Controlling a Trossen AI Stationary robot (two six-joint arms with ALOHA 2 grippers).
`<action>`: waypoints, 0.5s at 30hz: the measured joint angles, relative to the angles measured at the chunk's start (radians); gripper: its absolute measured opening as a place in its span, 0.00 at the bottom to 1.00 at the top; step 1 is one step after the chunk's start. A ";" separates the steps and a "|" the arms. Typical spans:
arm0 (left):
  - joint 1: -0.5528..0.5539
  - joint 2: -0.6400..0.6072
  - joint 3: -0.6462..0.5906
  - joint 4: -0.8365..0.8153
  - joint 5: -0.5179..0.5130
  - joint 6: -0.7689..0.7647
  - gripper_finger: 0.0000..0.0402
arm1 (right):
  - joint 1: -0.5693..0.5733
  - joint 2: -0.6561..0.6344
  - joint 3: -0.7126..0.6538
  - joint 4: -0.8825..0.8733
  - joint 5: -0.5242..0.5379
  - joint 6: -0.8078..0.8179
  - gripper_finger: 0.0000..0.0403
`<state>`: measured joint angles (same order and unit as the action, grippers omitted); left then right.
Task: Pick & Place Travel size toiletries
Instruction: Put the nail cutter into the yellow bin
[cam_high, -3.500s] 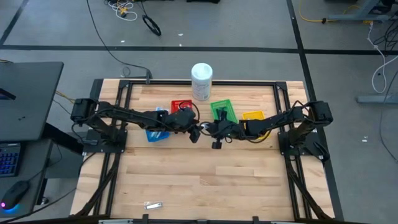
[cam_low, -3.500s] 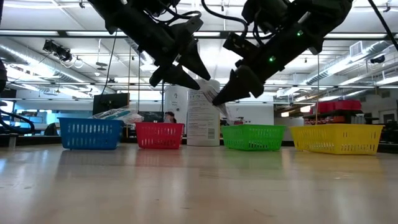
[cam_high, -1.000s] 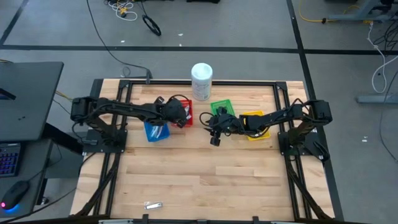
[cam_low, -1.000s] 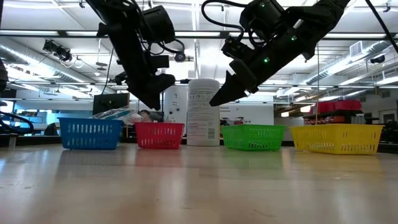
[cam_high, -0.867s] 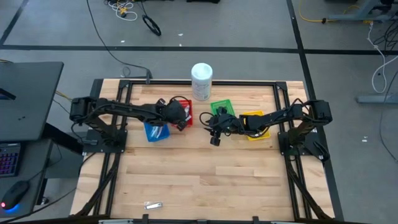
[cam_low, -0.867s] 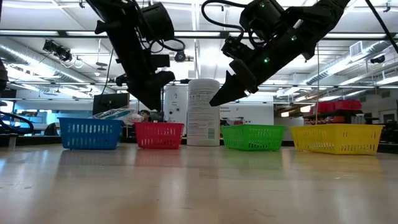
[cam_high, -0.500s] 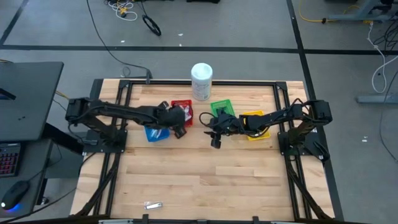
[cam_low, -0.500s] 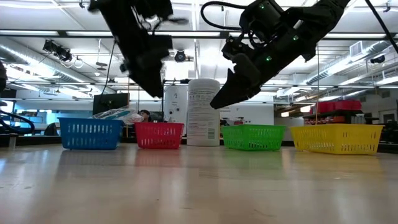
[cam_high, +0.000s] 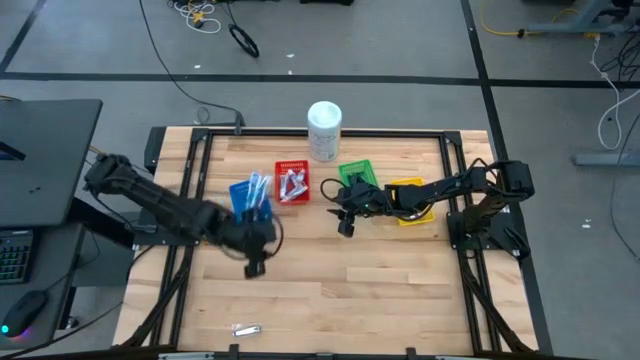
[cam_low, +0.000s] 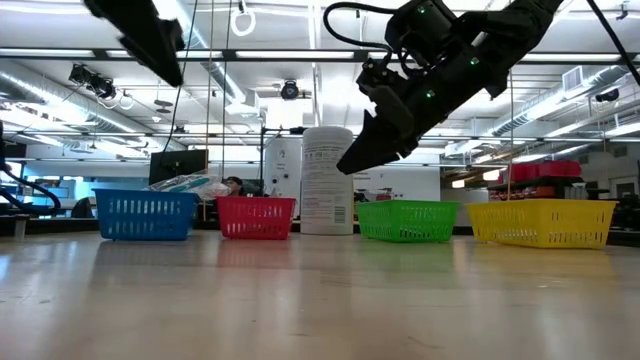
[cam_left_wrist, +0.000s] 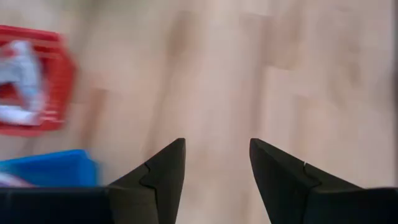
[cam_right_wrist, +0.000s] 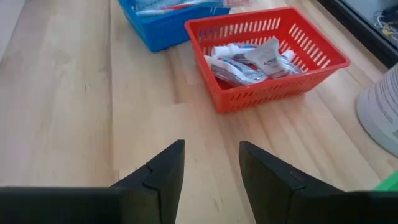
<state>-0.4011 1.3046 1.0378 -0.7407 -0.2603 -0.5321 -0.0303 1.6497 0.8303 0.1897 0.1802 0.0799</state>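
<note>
Viewing the table (cam_high: 330, 290) from above, four small baskets are seen in a row along the far half: a blue basket (cam_high: 250, 198), a red basket (cam_high: 292, 183), a green basket (cam_high: 357, 178) and a yellow basket (cam_high: 407, 190), with a white tub (cam_high: 324, 130) standing at 1 o'clock from the red one. Toothpaste tubes (cam_right_wrist: 239, 62) are lying inside the red basket, and slim toothbrushes (cam_high: 254, 190) are lying in the blue basket. The left gripper (cam_high: 253, 266) is positioned over bare wood at about 6 o'clock from the blue basket, close to it; its fingers (cam_left_wrist: 163, 171) are parted and nothing is held between them. The right gripper (cam_high: 345, 224) is suspended above the table at about 7 o'clock from the green basket, near it, with its arm reaching across the yellow basket; its fingers (cam_right_wrist: 166, 165) are likewise spread with only bare tabletop seen between them. A small silvery item (cam_high: 246, 329) is lying alone near the front edge of the table, at 6 o'clock from the left gripper.
</note>
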 joint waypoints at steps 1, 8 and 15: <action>-0.038 0.007 0.000 0.009 -0.005 -0.021 0.47 | 0.000 0.000 0.000 0.002 0.000 0.009 0.40; -0.297 0.127 0.000 0.060 -0.091 -0.268 0.47 | 0.000 0.000 0.000 0.002 0.000 0.021 0.40; -0.421 0.262 0.000 0.200 -0.037 -0.266 0.46 | 0.003 0.000 0.000 -0.013 0.000 0.067 0.40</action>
<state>-0.8217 1.5667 1.0378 -0.5408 -0.2971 -0.7980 -0.0273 1.6497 0.8303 0.1767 0.1802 0.1469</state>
